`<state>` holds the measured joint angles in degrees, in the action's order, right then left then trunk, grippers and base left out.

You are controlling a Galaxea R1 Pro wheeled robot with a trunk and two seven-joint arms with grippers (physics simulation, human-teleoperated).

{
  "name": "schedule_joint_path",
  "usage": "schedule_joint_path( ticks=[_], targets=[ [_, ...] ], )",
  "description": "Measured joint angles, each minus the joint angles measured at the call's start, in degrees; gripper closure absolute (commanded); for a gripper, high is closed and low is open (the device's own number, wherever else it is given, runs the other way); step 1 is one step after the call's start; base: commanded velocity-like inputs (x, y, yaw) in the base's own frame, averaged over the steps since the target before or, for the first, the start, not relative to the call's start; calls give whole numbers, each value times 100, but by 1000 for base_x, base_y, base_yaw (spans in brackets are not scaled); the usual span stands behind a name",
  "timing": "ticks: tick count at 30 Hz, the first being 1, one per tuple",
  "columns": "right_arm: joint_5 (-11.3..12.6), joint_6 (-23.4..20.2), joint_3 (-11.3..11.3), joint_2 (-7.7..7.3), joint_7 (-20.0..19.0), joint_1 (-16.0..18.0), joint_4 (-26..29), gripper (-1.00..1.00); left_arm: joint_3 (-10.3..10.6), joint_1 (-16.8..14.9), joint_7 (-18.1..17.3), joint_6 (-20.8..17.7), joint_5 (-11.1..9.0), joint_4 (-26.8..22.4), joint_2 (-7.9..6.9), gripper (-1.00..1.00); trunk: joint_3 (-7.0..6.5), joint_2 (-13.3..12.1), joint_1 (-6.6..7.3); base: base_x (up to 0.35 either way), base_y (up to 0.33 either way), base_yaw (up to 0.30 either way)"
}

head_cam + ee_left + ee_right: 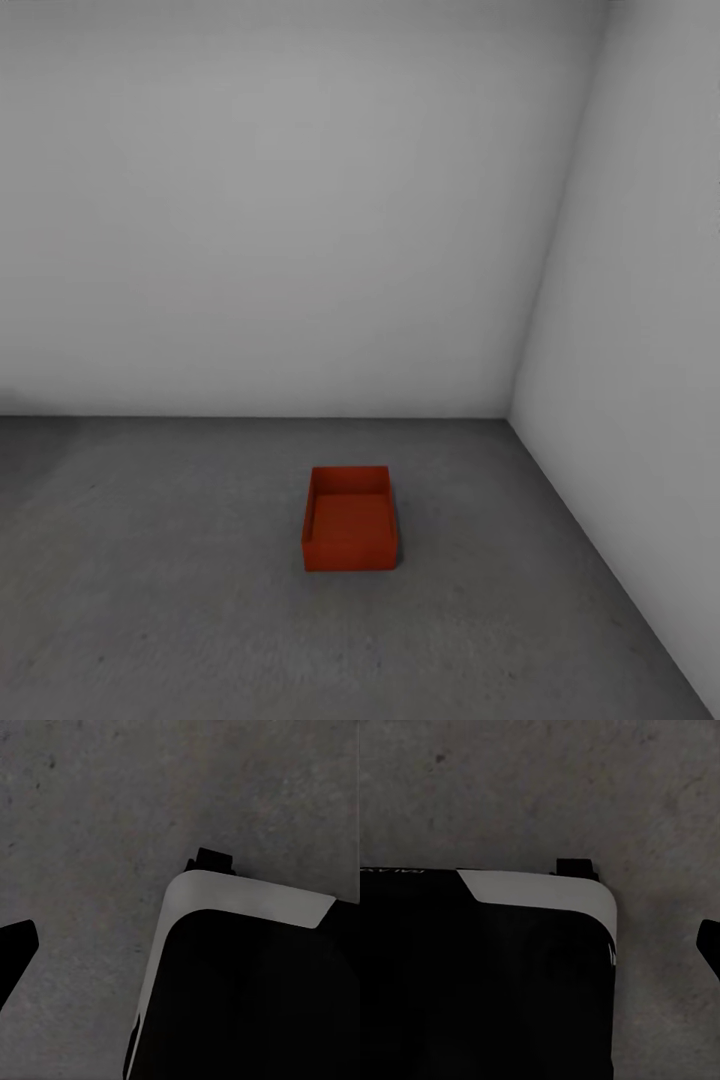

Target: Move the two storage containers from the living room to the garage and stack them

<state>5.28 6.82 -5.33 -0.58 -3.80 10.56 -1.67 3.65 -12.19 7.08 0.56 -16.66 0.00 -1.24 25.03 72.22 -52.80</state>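
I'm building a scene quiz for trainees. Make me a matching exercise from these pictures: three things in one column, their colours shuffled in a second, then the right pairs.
Things:
1. storage container
2. floor
3. back wall

Colours:
A. pale white-grey
B. red-orange
C. dark grey, speckled

Pairs: 1-B, 2-C, 3-A

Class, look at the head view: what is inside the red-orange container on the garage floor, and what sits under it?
The storage container looks empty; its bare red bottom shows, though the near wall hides a strip of it. It rests on the grey concrete floor; the patch beneath is covered.
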Motion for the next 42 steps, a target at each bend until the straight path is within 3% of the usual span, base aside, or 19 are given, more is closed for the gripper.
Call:
schedule_joint_path(
  ticks=[19, 24, 42],
  targets=[
    [12, 1, -2, -1, 36, 0, 0, -100, 0, -1, 0, 7, -9, 0, -9, -100, -166, 0, 0, 0, 0, 0],
    [-1, -30, -12, 57, 59, 0, 0, -100, 0, -1, -4, 12, -2, 0, -7, -100, -177, 0, 0, 0, 0, -33],
    [24, -21, 14, 83, 49, -1, -1, -100, 37, -4, 1, 169, 78, -69, -42, -100, -236, 0, 0, 0, 0, -246]
  ],
)
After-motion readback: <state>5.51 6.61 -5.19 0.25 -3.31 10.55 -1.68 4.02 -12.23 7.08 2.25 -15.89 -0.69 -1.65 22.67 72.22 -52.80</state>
